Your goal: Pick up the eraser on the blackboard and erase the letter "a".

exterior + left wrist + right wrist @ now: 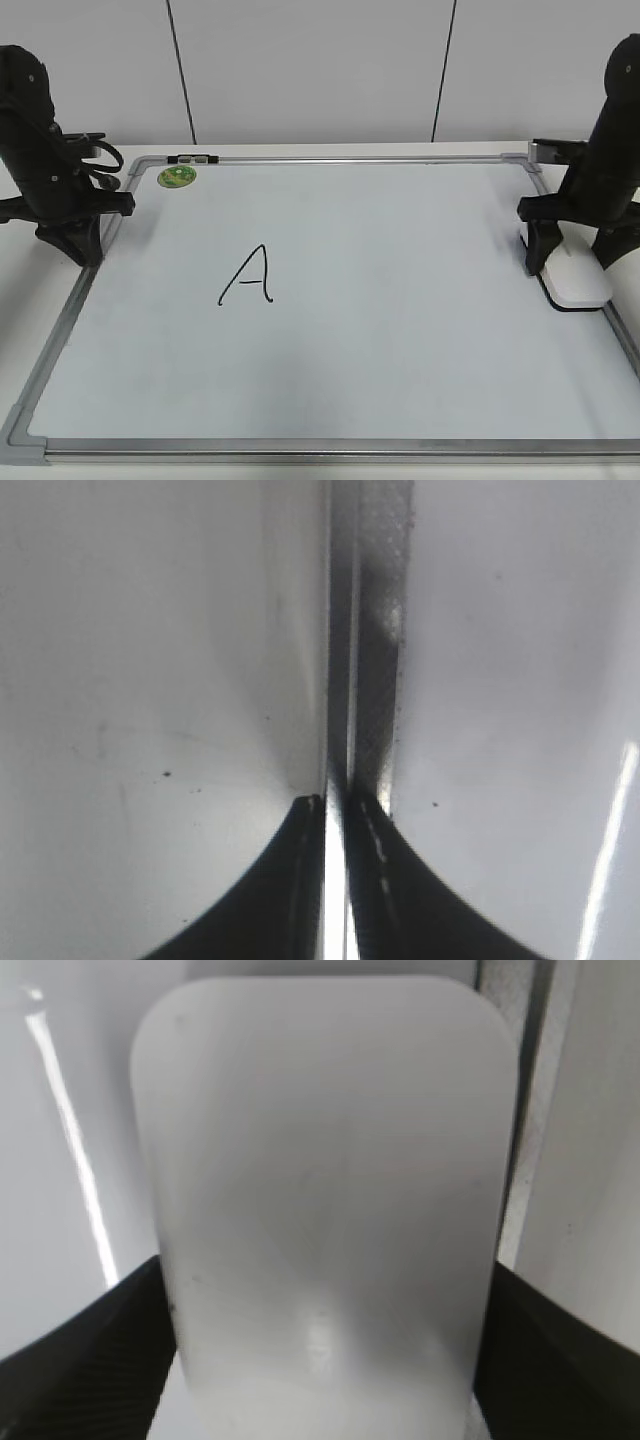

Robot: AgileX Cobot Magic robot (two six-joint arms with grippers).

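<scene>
Filling the right wrist view, the eraser (320,1210) sits at the blackboard's (400,330) right edge between the right end effector's (320,1360) spread fingers — close squarely on both long sides before lifting.

White eraser (577,276) flat at blackboard (400,300) right edge; capital "A" (248,277) left-centre.

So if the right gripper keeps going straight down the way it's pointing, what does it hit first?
Most likely the white glossy rounded eraser block: the right gripper points down, one finger on each side of it, at the whiteboard's right edge.
</scene>
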